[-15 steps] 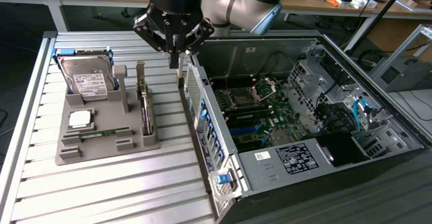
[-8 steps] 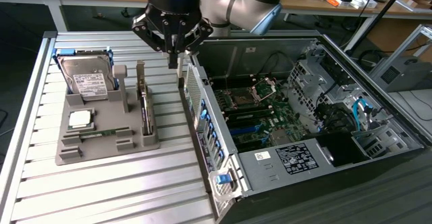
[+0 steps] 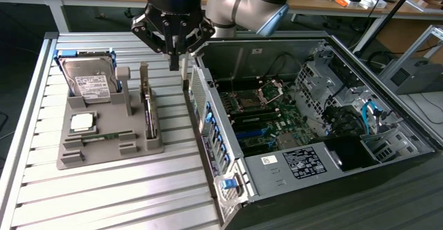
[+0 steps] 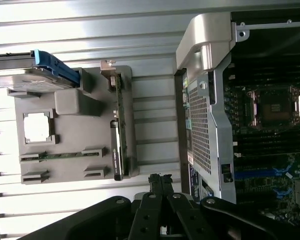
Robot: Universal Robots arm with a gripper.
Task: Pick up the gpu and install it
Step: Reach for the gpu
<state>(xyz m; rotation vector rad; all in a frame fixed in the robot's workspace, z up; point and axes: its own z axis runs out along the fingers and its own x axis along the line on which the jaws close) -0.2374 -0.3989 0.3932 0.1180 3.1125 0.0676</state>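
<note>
The gripper (image 3: 174,63) hung empty, fingers pressed together, above the gap between the grey tray (image 3: 104,154) and the computer case (image 3: 387,136). The gpu (image 3: 147,105) stood on edge in the tray's slot. It looked light, stiff and fragile, best pinched along its top edge.

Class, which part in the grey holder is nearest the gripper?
The gpu, on edge by the case; hard drive, chip, memory stick sit farther.

End effector (image 4: 160,179) closed, empty, nr gpu (image 4: 117,145) on edge in gray holder (image 4: 75,135).
</note>
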